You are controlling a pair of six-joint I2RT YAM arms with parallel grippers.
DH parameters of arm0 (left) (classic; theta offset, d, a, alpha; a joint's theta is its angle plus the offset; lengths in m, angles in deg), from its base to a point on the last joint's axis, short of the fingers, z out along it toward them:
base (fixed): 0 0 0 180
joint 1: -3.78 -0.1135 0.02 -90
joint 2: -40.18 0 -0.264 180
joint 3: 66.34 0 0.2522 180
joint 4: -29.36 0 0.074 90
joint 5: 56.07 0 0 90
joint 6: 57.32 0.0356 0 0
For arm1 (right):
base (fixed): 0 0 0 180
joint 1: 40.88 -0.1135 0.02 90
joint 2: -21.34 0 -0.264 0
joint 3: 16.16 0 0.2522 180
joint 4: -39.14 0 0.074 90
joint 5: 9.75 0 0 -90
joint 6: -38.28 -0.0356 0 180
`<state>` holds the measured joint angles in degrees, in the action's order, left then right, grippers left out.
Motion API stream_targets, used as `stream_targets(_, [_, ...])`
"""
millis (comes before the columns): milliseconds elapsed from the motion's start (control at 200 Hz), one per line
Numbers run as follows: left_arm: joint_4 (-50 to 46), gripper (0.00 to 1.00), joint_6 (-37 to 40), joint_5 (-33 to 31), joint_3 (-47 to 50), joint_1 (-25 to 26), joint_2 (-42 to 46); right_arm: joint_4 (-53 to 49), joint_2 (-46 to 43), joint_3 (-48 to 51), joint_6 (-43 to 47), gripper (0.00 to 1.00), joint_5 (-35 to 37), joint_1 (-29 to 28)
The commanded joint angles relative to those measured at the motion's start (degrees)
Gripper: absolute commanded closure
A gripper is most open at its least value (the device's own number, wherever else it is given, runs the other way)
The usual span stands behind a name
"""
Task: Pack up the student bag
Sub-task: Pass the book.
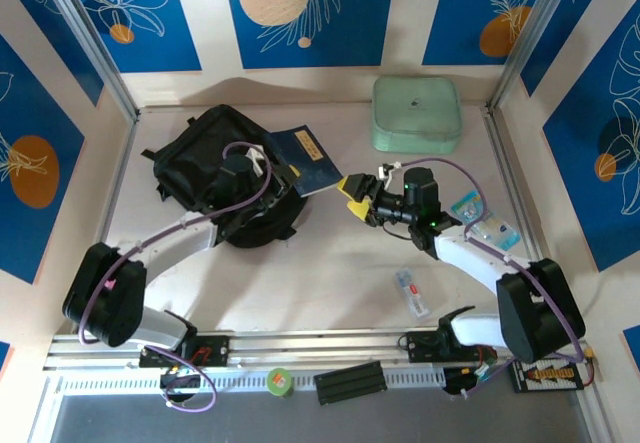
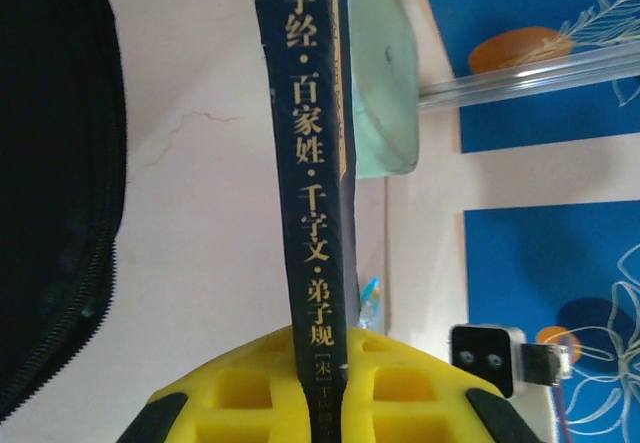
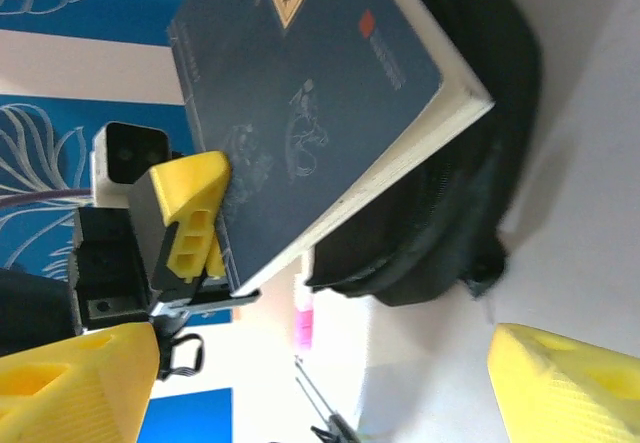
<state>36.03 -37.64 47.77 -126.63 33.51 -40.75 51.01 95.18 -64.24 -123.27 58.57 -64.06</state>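
The student bag [image 1: 212, 178], a large black backpack, lies at the left middle of the table. A dark blue book [image 1: 307, 160] with gold Chinese lettering sticks out over the bag's right side. My left gripper [image 1: 270, 163] is shut on the book, its spine clamped between the yellow fingers [image 2: 240, 393]. In the left wrist view the bag [image 2: 50, 163] is at the left. My right gripper [image 1: 355, 193] hangs open just right of the book, apart from it. From the right wrist, the book [image 3: 300, 103] rests above the bag [image 3: 470, 163], and nothing is between the open gripper [image 3: 320, 393].
A pale mint-green zip case [image 1: 417, 113] sits at the back right. Small clear packets [image 1: 485, 225] lie by the right arm, and another packet [image 1: 411, 293] lies near the front. A green tape roll [image 1: 279, 381] and a black block [image 1: 350, 381] rest on the front rail.
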Motion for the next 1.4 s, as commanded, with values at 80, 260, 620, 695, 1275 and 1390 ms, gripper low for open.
stream_targets(80, [12.1, 1.0, -7.9, -0.7, 1.6, -0.3, 3.5, 16.0, 3.6, -0.4, -10.1, 0.14, 3.8, -3.5])
stream_targets(260, [14.9, 1.0, -10.4, -0.1, 2.6, 0.1, 2.6, 19.7, 6.7, -2.6, -12.4, 0.14, 7.8, -4.5])
stream_targets(620, [21.6, 1.0, -13.9, 1.9, 4.6, 0.1, 0.2, 26.8, 15.7, -7.8, -16.8, 0.33, 10.8, -5.5])
stream_targets(695, [20.6, 1.0, -12.6, 1.8, 4.5, 0.1, 0.3, 28.3, 16.8, -8.0, -17.0, 0.41, 13.1, -6.6])
stream_targets(1275, [16.1, 0.7, -7.8, 2.3, 5.2, -0.3, 0.4, 13.9, 10.6, -8.0, -10.8, 0.96, 16.3, -6.0])
stream_targets(1390, [7.5, 0.41, -3.3, 2.2, 4.7, -1.1, 3.2, 9.8, 7.3, -7.1, -7.7, 1.0, 16.9, -4.8])
